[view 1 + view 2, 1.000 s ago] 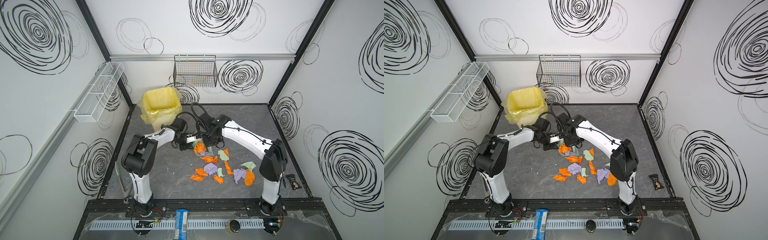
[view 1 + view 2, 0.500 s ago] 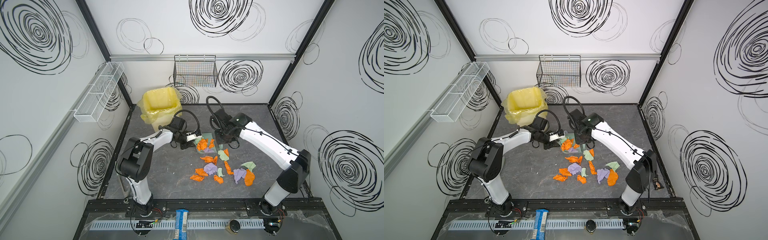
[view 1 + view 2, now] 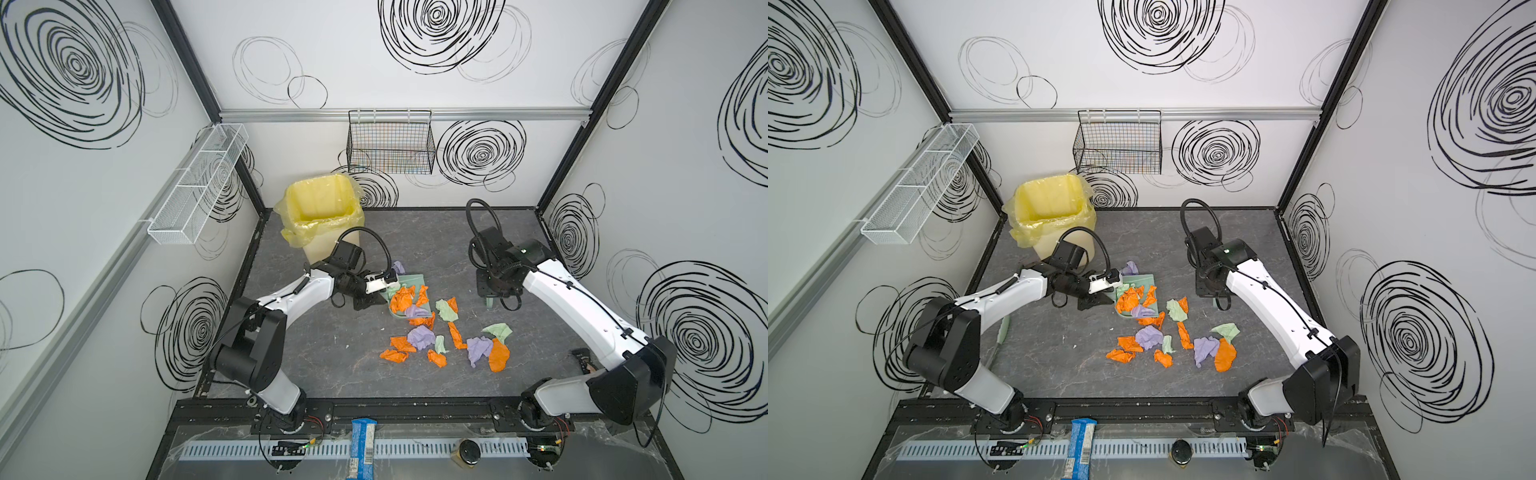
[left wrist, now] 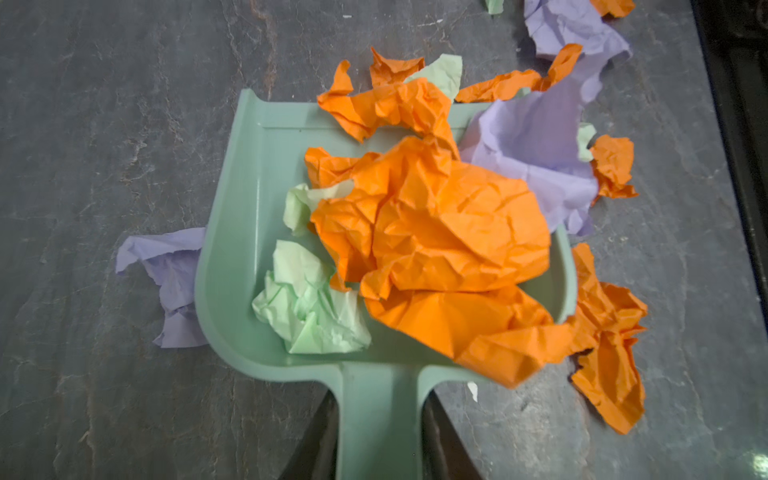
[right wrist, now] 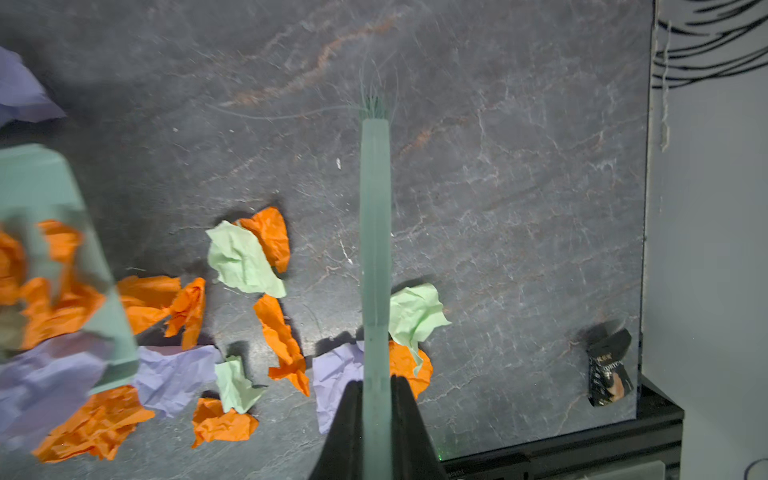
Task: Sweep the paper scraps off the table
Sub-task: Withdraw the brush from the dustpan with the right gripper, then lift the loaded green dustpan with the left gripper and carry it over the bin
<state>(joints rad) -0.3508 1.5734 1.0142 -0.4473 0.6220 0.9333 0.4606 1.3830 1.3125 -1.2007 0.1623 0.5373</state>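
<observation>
At the front edge, a blue packet point(image 3: 363, 446) lies across a pale slotted strip point(image 3: 415, 449), with a dark-lidded jar point(image 3: 468, 450) beside it. The print on the packet is too small to read. Behind them runs the black frame point(image 3: 395, 409) that carries both arm bases.

The table point(image 3: 332, 365) is dark grey with pale veins. Its front left part is bare but for a thin, pale green stick-like thing near the left arm. Loose paper scraps point(image 3: 419, 337) in orange, lilac and pale green lie scattered across the middle, close together and some touching. Near the right edge sits a crumpled black wrapper point(image 5: 609, 368), well apart from them, its lettering illegible.

Further in, the mint-green dustpan point(image 4: 249, 199) is held up off the table, heaped with orange, green and lilac scraps. Several hang over its rim, and one lilac piece lies just outside a side wall. The left gripper point(image 4: 380, 432) pinches the dustpan's handle between its fingers. The right gripper point(image 5: 376, 399) is pressed onto the handle of a mint-green brush point(image 5: 375, 208), whose bristles point at bare table to the right of the scraps. Whether they touch it cannot be told. The right rear of the table is open.

In the back left corner stands a bin point(image 3: 316, 185) lined with a yellow bag. A black wire basket point(image 3: 390, 145) hangs on the back wall and a white mesh shelf point(image 3: 199, 183) on the left one. The white walls point(image 3: 623, 208) carry black swirls.
</observation>
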